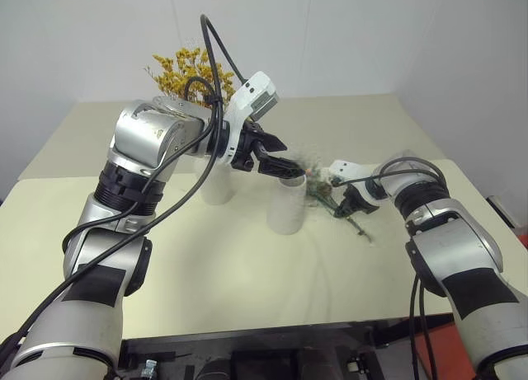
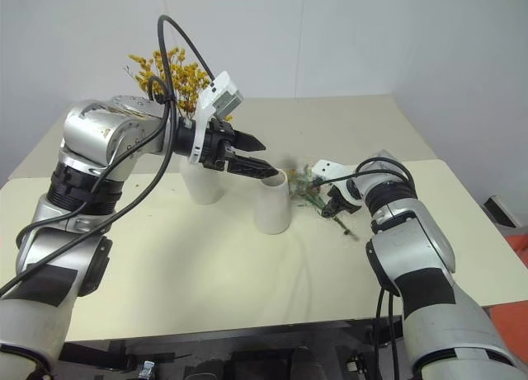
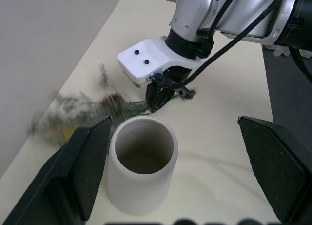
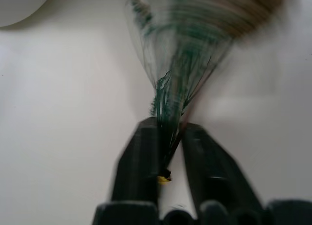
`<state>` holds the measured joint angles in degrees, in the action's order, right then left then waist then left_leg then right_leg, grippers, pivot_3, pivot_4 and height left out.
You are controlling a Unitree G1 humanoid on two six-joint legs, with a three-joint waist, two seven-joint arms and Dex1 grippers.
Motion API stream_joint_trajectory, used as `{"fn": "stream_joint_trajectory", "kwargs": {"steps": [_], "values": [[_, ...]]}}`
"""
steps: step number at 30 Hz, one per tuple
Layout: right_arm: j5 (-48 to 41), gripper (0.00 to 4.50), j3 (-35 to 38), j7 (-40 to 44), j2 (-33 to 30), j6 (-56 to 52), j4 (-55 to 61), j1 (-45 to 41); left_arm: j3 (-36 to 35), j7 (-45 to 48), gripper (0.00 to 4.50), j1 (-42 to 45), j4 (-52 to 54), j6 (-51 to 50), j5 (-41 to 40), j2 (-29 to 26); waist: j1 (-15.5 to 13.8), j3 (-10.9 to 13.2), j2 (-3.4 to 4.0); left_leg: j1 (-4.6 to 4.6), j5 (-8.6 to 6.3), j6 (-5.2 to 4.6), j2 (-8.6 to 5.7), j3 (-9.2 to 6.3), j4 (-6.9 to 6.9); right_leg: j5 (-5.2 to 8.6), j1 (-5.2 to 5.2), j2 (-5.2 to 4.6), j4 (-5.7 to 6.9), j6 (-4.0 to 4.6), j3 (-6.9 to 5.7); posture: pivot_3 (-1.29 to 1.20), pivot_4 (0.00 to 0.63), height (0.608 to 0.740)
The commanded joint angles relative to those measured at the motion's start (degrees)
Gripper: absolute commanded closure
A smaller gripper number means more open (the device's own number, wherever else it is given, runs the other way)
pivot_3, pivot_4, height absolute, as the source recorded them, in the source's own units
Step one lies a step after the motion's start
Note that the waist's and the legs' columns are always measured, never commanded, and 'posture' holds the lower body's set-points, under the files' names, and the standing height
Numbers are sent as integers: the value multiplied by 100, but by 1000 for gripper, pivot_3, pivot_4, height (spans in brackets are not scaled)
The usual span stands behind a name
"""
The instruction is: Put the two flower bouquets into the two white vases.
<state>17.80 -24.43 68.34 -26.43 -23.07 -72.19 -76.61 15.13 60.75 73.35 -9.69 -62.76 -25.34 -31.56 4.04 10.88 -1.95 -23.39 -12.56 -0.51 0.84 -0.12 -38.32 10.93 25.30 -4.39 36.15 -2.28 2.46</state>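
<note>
From the head views, a cream tabletop (image 1: 247,265) carries two white vases. The vase (image 1: 219,182) toward the robot's left, partly hidden behind the left arm, holds the yellow-orange bouquet (image 1: 186,71), whose blooms rise above the arm. The wide-mouthed vase (image 1: 286,205) stands just beside it, toward the right, and looks empty. The left hand (image 1: 285,167) hangs over that vase's rim, its black fingers apart and holding nothing. The grey-green sprig bunch (image 1: 326,194) lies on the tabletop just right of the wide-mouthed vase. The right hand (image 1: 351,205) reaches down to its stems.

In the left wrist view, the left hand's two fingers (image 3: 80,171) stand wide on either side of the wide-mouthed vase (image 3: 141,169), whose hollow inside is bare. Beyond it, the right hand (image 3: 158,95) pinches the stems of the sprig bunch (image 3: 83,110), which lies spread on the tabletop, blurred.

In the right wrist view, the right hand (image 4: 170,152) is clamped together on the dark green stems of the sprig bunch (image 4: 180,69), which fans out, blurred, away from the fingers. A small yellow bit shows between the fingers.
</note>
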Motion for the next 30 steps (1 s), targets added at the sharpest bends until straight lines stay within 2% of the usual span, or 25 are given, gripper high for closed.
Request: {"fn": "stream_joint_trajectory", "kwargs": {"steps": [1,8,16,20,26,30], "values": [[50,4477,113,-50,-38,6,-19,-118,-140,0,0,54,177,20,-22,-55,0,0,0,0,0,0,0,0,0,0,0,0,0,0,0,0,150,740],[-126,4477,488,-459,-96,-225,12,-215,-127,32,0,44,100,205,42,-62,0,0,0,0,0,0,0,0,0,0,0,0,0,0,0,0,150,740],[-1011,4477,1949,-2004,-407,-882,291,-793,-300,195,0,-276,78,820,122,-351,-9,12,20,0,0,0,1,0,7,-2,6,-1,2,3,3,0,150,740],[-1457,4477,2556,-2507,-494,-948,762,-775,-351,336,0,-368,53,991,97,-485,-10,12,20,-5,0,0,-2,2,9,-2,3,-4,-4,2,2,0,150,740],[-2933,4477,4137,-3374,-20,-681,2905,-130,-328,543,0,-381,-13,1028,115,-654,-4,12,20,-5,0,0,-1,0,11,-1,6,-3,-2,2,3,0,150,740],[-3584,4477,4361,-3571,661,-512,4687,739,-309,618,0,-312,-100,1074,160,-676,-11,12,20,0,0,0,2,-1,10,-1,4,0,5,2,2,0,150,740]]}}
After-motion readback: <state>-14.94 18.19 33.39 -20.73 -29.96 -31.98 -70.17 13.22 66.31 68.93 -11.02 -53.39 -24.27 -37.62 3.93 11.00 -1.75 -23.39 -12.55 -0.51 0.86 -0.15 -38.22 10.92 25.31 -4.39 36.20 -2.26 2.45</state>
